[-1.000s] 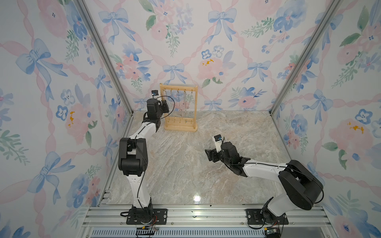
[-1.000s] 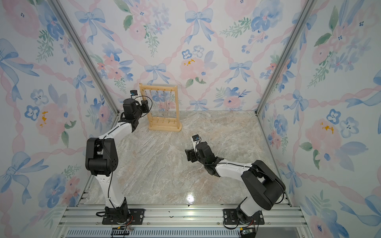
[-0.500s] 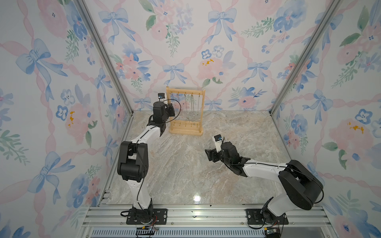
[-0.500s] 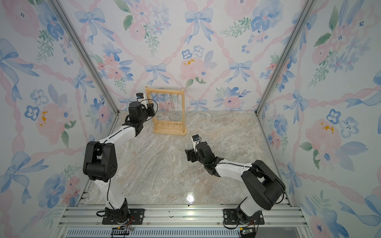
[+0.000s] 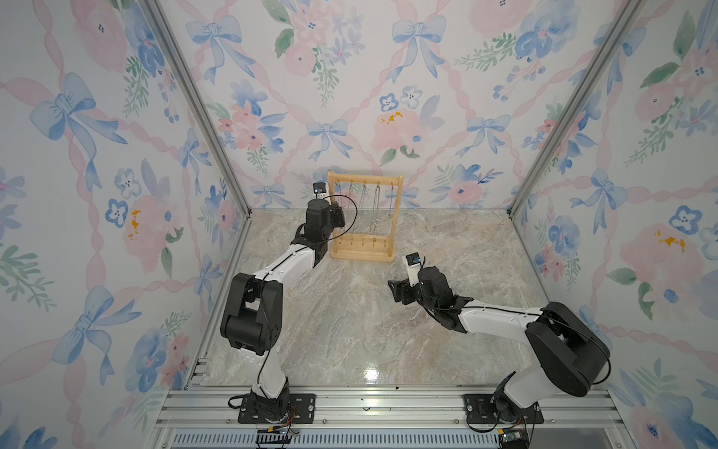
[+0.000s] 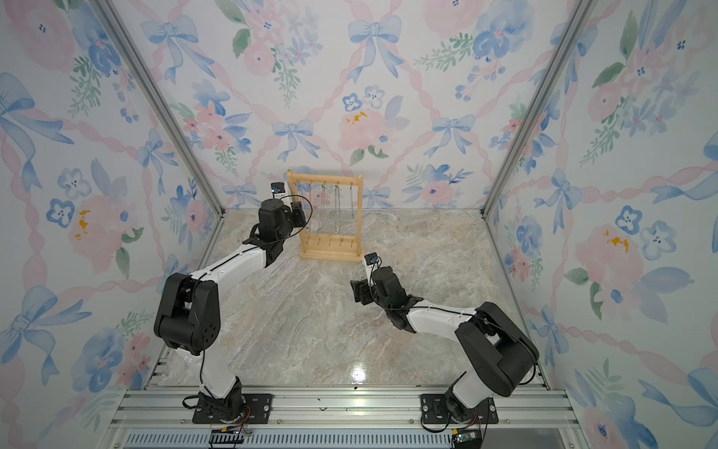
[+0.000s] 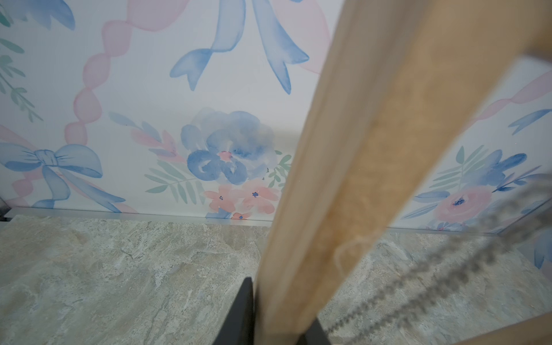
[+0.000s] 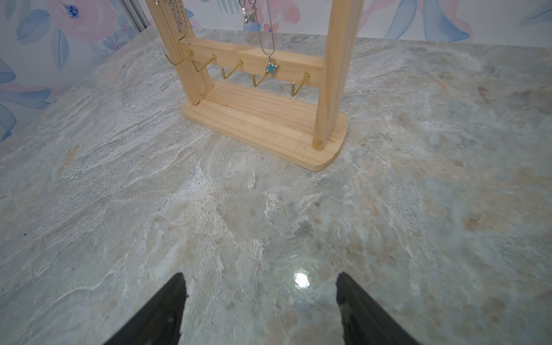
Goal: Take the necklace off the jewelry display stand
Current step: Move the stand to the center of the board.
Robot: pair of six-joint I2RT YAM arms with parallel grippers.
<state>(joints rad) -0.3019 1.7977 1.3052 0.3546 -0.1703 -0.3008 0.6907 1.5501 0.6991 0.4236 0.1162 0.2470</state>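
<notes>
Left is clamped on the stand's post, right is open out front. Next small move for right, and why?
Probably ease the right gripper forward and up toward the necklace with the turquoise pendant. The left gripper grips the jewelry display stand by its side post, so it should hold steady. The right jaws are open, empty and short of the stand.

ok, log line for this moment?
left gripper: jaws clamp jewelry display stand post | right gripper: jaws open, empty | necklaces: hanging
</notes>
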